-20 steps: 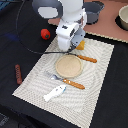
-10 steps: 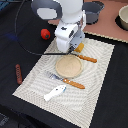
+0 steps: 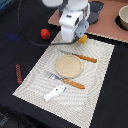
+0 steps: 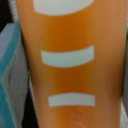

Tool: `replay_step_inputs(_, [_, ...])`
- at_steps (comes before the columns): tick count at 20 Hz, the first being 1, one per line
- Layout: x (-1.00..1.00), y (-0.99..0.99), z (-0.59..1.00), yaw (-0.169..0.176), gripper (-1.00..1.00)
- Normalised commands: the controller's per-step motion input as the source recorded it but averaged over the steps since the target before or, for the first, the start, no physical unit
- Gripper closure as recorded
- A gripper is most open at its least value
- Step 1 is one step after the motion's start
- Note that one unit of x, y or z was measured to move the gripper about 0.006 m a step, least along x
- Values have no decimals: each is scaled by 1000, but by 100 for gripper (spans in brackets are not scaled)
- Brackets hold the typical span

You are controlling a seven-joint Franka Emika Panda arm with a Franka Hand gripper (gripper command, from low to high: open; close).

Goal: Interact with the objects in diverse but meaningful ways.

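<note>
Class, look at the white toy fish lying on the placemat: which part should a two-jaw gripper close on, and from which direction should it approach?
Grip the white fish across its narrower mid-body, descending from above. It lies flat and elongated on the placemat, so its long sides are exposed.

Tabletop robot lab, toy place setting (image 3: 70,65)

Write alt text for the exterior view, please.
A white robot arm's gripper hangs over the far edge of a striped placemat, with an orange block peeking from beneath it. On the mat lie a round tan plate, a knife, a fork and a white fish; a red tomato and a sausage lie off it.
</note>
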Motion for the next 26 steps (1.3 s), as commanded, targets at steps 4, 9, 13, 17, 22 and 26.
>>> replay_step_inputs(4, [-563, -375, 468, -65, 100])
replay_step_inputs(9, [-658, -503, 105, -64, 100])
replay_step_inputs(13, [-704, -600, -101, -35, 100])
replay_step_inputs(17, [-730, -646, -169, -11, 100])
replay_step_inputs(22, [-710, -689, -167, -2, 100])
replay_step_inputs(26, [-687, -721, -193, 0, 100])
